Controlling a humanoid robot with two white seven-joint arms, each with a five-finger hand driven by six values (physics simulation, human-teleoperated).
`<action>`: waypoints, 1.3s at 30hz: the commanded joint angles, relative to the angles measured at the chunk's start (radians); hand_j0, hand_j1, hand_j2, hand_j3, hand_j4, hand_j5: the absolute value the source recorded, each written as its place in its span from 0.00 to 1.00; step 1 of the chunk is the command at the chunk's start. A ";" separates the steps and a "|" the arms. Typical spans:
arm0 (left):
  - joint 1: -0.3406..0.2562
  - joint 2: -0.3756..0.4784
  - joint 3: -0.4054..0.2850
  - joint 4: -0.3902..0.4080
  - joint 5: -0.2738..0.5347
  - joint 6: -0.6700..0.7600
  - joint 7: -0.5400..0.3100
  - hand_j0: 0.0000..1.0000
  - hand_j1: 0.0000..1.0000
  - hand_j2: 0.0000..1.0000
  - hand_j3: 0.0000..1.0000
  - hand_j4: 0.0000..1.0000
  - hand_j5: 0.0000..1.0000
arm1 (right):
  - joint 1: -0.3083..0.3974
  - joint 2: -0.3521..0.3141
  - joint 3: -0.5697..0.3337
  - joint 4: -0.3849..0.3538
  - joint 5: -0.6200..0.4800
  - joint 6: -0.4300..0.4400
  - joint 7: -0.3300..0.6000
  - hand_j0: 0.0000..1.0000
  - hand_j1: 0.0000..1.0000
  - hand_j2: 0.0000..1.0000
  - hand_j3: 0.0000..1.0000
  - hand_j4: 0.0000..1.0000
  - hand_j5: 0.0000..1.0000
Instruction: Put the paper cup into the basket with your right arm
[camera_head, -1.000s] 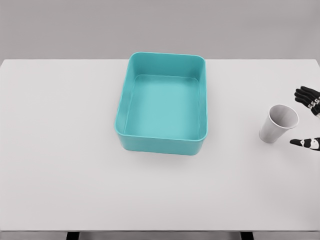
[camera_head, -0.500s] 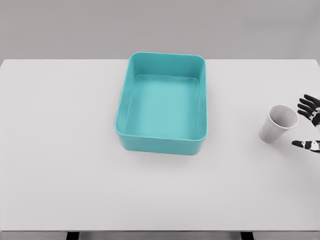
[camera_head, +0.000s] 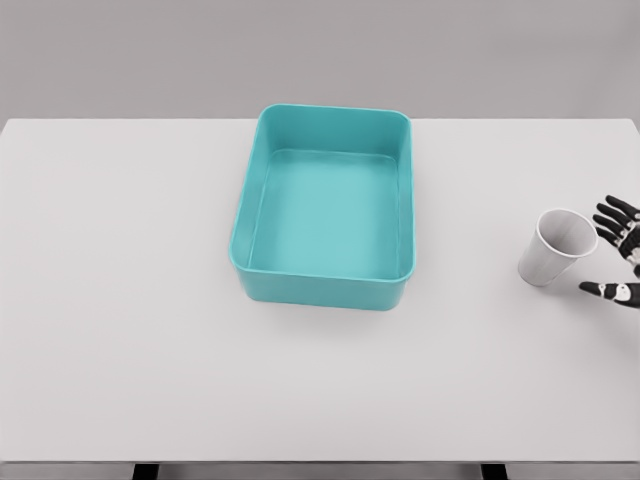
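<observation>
A white paper cup stands upright on the table near the right edge, its open mouth tilted toward me. Just right of it my right hand enters from the picture's right edge, fingers spread, dark fingertips above and the thumb tip below, a small gap away from the cup. Nothing is held in it. The teal rectangular basket sits in the middle of the table, with nothing inside. My left arm does not show.
The white table runs across the whole view; its front edge lies near the bottom of the picture and its far edge behind the basket.
The right hand has dropped slightly in the picture and drawn back toward the right edge, then settled beside the cup. Cup and basket have not moved.
</observation>
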 joint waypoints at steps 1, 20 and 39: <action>0.000 0.000 0.000 0.000 0.001 -0.001 0.000 1.00 1.00 1.00 1.00 1.00 1.00 | -0.002 0.008 0.004 0.000 0.014 0.003 0.000 1.00 1.00 1.00 1.00 1.00 1.00; 0.000 0.000 0.000 0.000 0.001 0.000 0.000 1.00 1.00 1.00 1.00 1.00 1.00 | -0.069 0.031 0.059 0.040 0.027 0.003 0.000 1.00 1.00 1.00 1.00 1.00 1.00; 0.000 0.000 0.000 0.000 -0.001 0.000 0.000 1.00 1.00 1.00 1.00 1.00 1.00 | -0.100 0.072 0.087 0.074 0.063 0.001 0.000 1.00 1.00 1.00 1.00 1.00 1.00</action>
